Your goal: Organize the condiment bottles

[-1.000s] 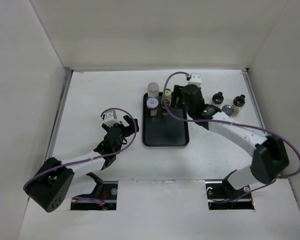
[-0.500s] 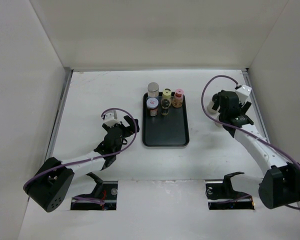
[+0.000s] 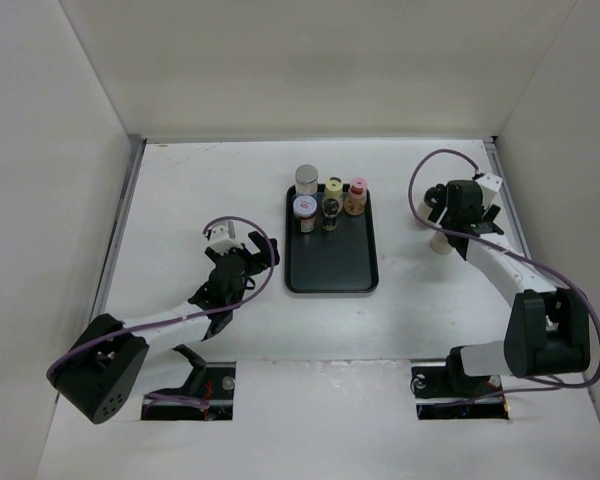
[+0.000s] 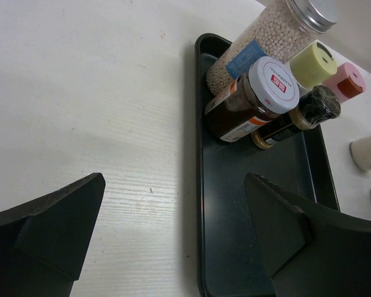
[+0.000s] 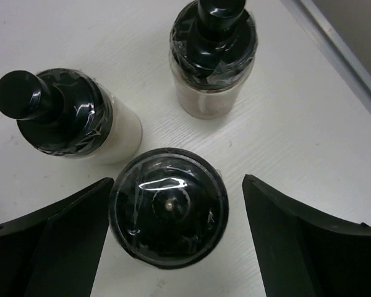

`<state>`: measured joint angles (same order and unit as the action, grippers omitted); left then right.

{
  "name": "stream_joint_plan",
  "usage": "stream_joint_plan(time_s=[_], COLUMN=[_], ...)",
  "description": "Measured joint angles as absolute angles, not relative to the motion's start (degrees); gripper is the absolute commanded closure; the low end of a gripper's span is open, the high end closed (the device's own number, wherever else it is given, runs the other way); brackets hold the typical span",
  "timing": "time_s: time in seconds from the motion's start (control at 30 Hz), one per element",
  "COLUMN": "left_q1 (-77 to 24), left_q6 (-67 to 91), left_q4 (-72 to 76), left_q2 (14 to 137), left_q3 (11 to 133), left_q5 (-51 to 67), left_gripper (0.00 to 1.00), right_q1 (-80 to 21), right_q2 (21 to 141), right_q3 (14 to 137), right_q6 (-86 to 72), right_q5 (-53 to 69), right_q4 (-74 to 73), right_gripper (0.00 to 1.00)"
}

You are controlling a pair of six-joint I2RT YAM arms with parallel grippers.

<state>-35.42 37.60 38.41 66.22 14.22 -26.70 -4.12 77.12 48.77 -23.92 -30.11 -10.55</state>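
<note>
Black-capped bottle (image 5: 168, 206), between right gripper (image 5: 177, 183) fingers (image 5: 55, 244)

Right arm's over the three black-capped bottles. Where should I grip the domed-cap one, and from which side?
Likely its wide round cap, from straight above: the domed-cap bottle stands upright between the open jaws of the right gripper, and two knob-topped bottles crowd its far side.

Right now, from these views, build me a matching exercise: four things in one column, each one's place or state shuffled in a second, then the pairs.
1. silver-capped jar
2. pink-capped bottle
3. black dome-capped jar
4. left end effector

A. open, holding nothing
B. far right corner of the black tray
C. off the tray, between the open fingers of the right end effector
D. far left corner of the tray

Pairs: 1-D, 2-B, 3-C, 4-A
</note>
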Motion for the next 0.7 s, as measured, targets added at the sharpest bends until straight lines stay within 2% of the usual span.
stream_joint_plan(time_s=[0.1, 0.33, 0.5, 0.7], left_q1=[-35.66, -35.81, -35.81, -35.81], left_q6=[37.67, 37.78, 37.8, 37.82], left_q4=[38.41, 38.72, 38.81, 38.81], left_q2=[66.3, 66.67, 66.67, 66.67], left_q3=[14.22, 14.22, 14.22, 14.22], left_q5=[-26.72, -26.5, -26.48, -26.48], left_gripper=[0.0, 0.0, 0.0, 0.0], right_q1=[-3.81, -3.44, -6.5, -17.89], right_q2=[78.98, 80.6, 76.66, 70.83], right_q3=[48.73, 47.03, 44.91, 47.18], right_q6=[-23.62, -22.68, -22.65, -22.94], right_q5=[-28.73, -28.25, -28.75, -29.5], right_q4=[-8.23, -1.85, -3.18, -6.57], right_gripper=[0.19, 0.46, 0.49, 0.48])
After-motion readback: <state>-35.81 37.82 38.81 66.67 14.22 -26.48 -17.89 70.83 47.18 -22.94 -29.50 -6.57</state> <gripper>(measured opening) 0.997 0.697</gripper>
